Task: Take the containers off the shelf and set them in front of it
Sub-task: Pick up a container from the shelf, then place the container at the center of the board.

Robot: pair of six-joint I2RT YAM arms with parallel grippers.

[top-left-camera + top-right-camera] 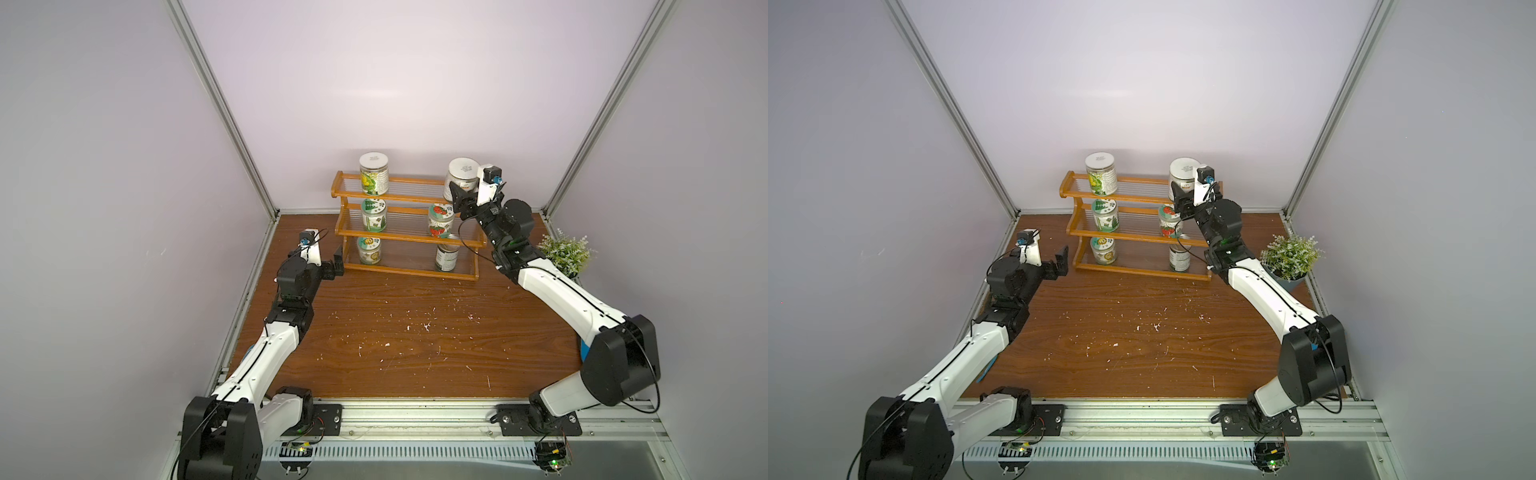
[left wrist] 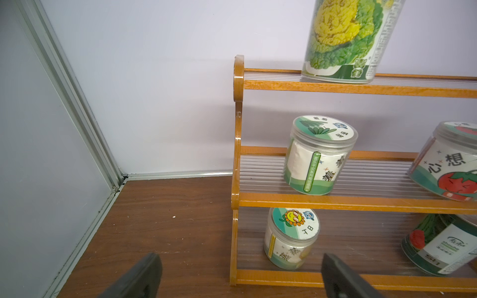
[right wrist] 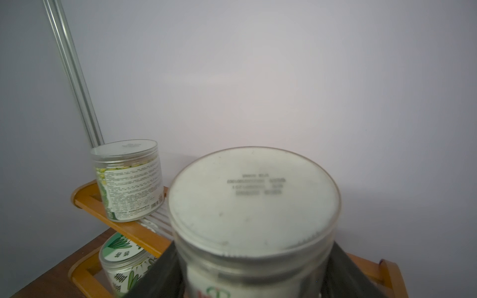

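The orange-brown shelf (image 1: 415, 196) stands at the back of the table. My right gripper (image 1: 458, 194) is shut on the white-lidded jar (image 1: 462, 174) at the top tier's right end; in the right wrist view the gripper (image 3: 254, 271) clamps that jar (image 3: 254, 201) below its lid. I cannot tell whether the jar still rests on the tier. A yellow-green jar (image 1: 374, 174) stands top left. A green jar (image 1: 374, 215) and a tomato jar (image 1: 440, 221) share the middle tier. A sunflower jar (image 1: 369, 250) and a can (image 1: 447, 257) stand on the bottom tier. My left gripper (image 1: 338, 261) is open by the shelf's lower left corner, holding nothing.
A potted plant (image 1: 564, 251) stands right of the shelf, just behind my right forearm. Grey walls with aluminium posts (image 1: 224, 112) close in the back and sides. The arm-base rail (image 1: 415, 417) runs along the front edge. The wooden table (image 1: 415, 340) stretches in front of the shelf.
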